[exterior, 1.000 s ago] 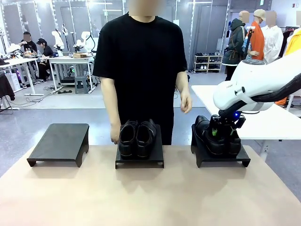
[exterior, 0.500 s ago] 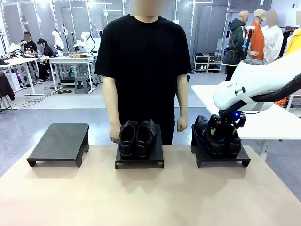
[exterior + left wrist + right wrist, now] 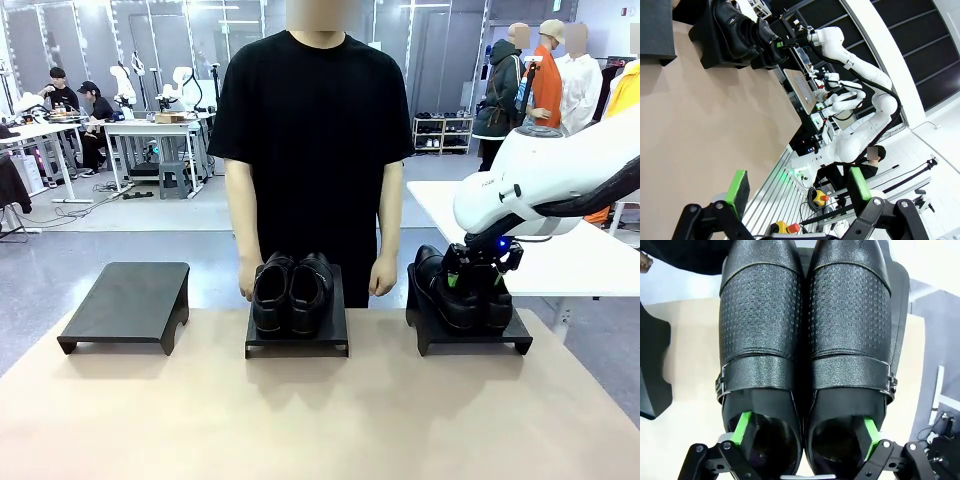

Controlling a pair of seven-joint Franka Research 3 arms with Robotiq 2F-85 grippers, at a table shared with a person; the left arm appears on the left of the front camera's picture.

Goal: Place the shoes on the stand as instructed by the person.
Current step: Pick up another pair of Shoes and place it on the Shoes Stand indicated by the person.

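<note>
The right gripper stands over the strapped pair of shoes on the right stand, jaws spread wide; in the right wrist view each green pad sits down inside a shoe opening, one per shoe, gripping nothing, so the pair looks released and resting on the stand under its own weight. Judged from that, the step in hand is the retreat, and doing it well means lifting straight up out of the openings before any sideways move; a finger dragged against the inner wall of a heel could tip or skew a shoe off the stand's edge, and glossy leather will slide easily. The strapped shoes lie side by side and touching, their long axes parallel and running near to far across the stand, toes away from the right wrist camera, buckles on the outer flanks. The plain pair of shoes sits on the middle stand, long axes also near to far; their toes seem to face the far side. The left stand is bare; the person stands just behind the middle stand, arms down. The left gripper hangs unclenched above the table, well apart from the shoes.
</note>
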